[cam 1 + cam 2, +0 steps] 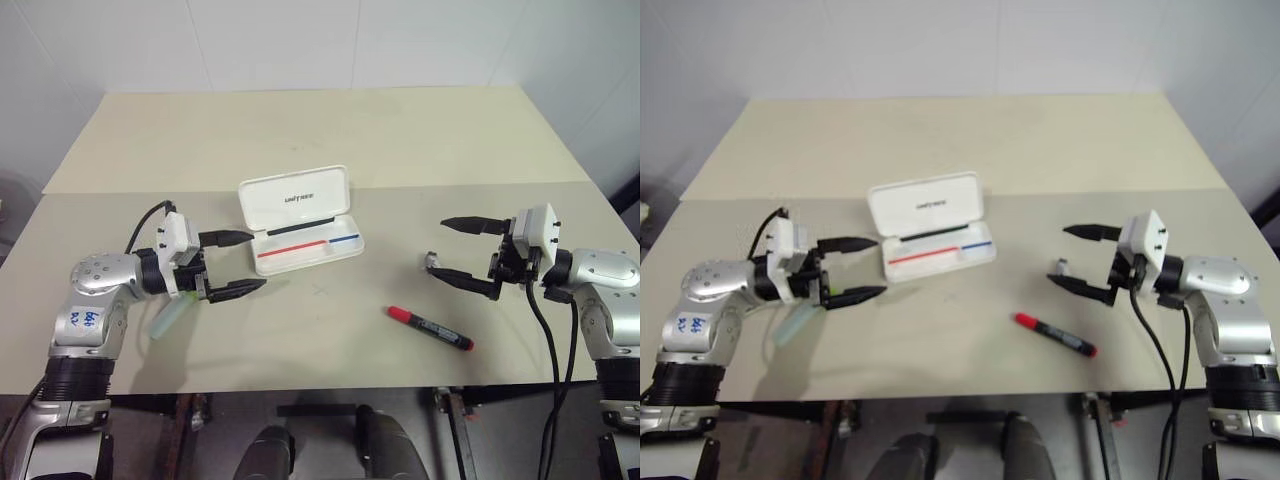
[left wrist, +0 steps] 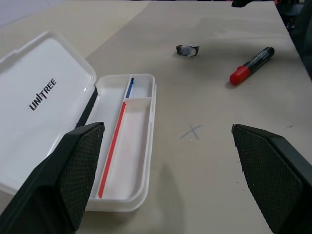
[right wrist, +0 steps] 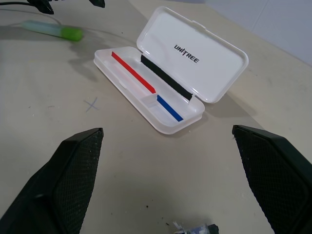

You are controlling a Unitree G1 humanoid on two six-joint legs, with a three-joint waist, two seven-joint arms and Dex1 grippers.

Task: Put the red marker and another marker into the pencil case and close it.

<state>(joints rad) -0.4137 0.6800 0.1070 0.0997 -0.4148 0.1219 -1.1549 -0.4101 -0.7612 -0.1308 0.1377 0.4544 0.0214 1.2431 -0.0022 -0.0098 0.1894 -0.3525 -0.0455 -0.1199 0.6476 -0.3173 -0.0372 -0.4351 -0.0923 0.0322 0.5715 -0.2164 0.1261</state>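
Pencil case (image 1: 300, 220) lay open and empty; red marker (image 1: 430, 328) and green marker (image 1: 168, 320) sat on the table, left gripper (image 1: 238, 264) and right gripper (image 1: 455, 252) spread wide, holding nothing

Head cameras look down; wrist cameras face the pencil case (image 2: 122, 146).

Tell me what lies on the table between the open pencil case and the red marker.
Bare tabletop, apart from a small pencilled cross mark and a small crumpled silvery-black object, seen in the left eye view between the pencil case and the red marker.
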